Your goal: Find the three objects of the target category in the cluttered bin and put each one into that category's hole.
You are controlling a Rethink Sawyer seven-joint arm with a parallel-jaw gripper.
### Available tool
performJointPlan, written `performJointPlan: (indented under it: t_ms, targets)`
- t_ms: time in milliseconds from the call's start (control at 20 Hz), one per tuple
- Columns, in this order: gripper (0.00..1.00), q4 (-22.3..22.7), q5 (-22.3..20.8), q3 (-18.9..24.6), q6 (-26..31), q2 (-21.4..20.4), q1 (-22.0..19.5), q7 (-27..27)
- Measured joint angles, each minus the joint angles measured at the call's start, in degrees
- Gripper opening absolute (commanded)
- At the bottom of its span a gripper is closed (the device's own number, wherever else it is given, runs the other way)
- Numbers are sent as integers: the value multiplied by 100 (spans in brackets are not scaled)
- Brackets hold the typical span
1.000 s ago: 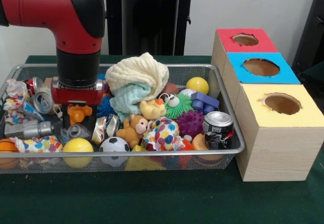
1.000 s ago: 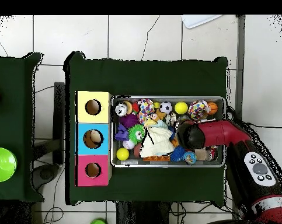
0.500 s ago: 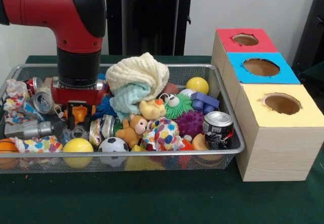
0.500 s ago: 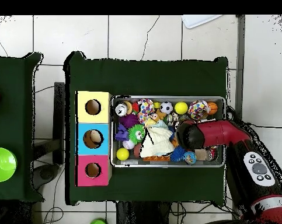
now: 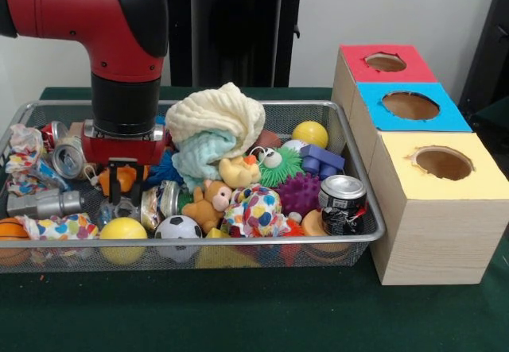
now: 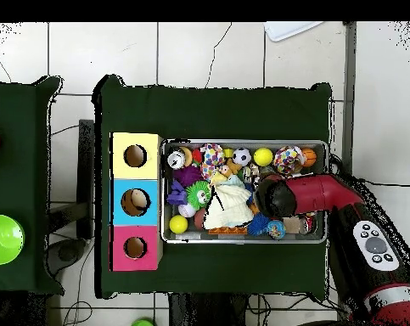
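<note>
Down in the mesh bin (image 5: 362, 209), the gripper (image 5: 125, 183) stands in front of an orange toy (image 5: 119, 179), fingers apart; beverage cans lie at nine o'clock (image 5: 65, 160) and three o'clock (image 5: 343, 202).

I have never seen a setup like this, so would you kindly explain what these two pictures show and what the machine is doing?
The red and black robot arm is a machine for picking things up. One picture looks across the table, the other straight down. On the green table stands a wire mesh bin full of toys, balls, crumpled cans and a cream cloth. Beside it stand three wooden boxes with holes: red, blue and yellow. The pincer reaches down in front of a small orange toy; whether it grips is unclear.
</note>
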Motion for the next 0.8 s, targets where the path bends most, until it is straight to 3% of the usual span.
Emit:
performJointPlan:
  t_ms: [550,600,800]
  targets:
    - [0,22,-1,-25,2,-54,35,0]
    - [100,21,-1,-26,-1,-54,37,0]
    - [100,22,-2,-31,-14,-58,37,0]
